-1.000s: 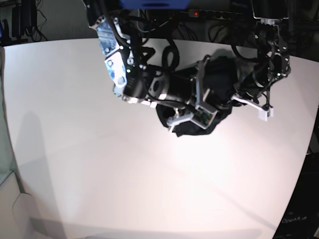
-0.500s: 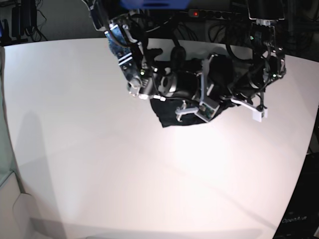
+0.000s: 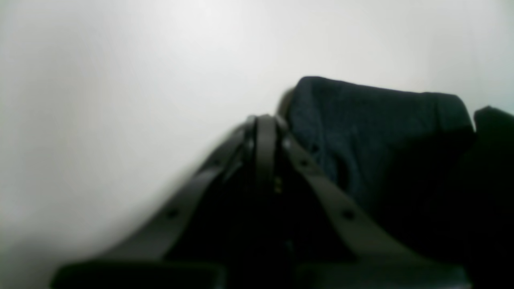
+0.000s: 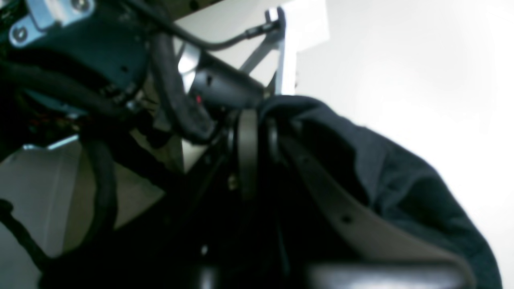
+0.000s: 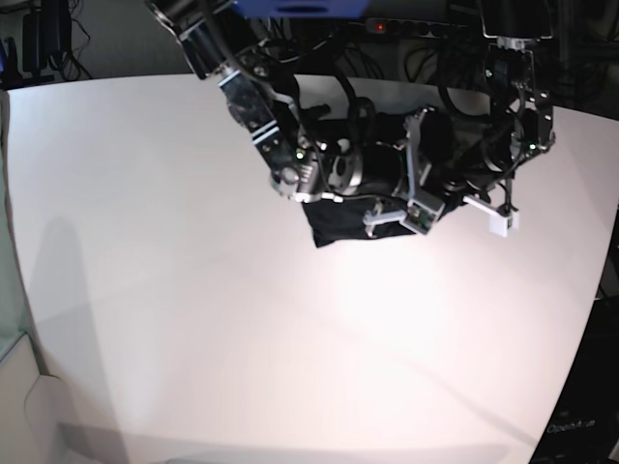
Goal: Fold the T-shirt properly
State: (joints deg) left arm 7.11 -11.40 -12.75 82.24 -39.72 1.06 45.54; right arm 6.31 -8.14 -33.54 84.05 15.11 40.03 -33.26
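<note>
The black T-shirt (image 5: 338, 222) lies bunched in a compact heap at the far middle of the white table (image 5: 193, 309), under both arms. In the right wrist view my right gripper (image 4: 252, 120) is shut, and dark fabric of the T-shirt (image 4: 401, 180) wraps over its tips and hangs off to the right. My left gripper (image 3: 265, 120) is shut too, with a fold of the T-shirt (image 3: 373, 132) starting right at its tips. In the base view the right gripper (image 5: 397, 213) is over the heap and the left gripper (image 5: 459, 188) meets its right end.
The white table spreads wide to the front and left of the heap. Cables and dark equipment (image 5: 406, 39) run along the far edge behind the arms. The table's right edge (image 5: 595, 280) is close to the left arm.
The right arm has come down a little and shifted slightly to the side. The heap has drawn in from a wide blob to a tighter bundle. The left arm has barely moved.
</note>
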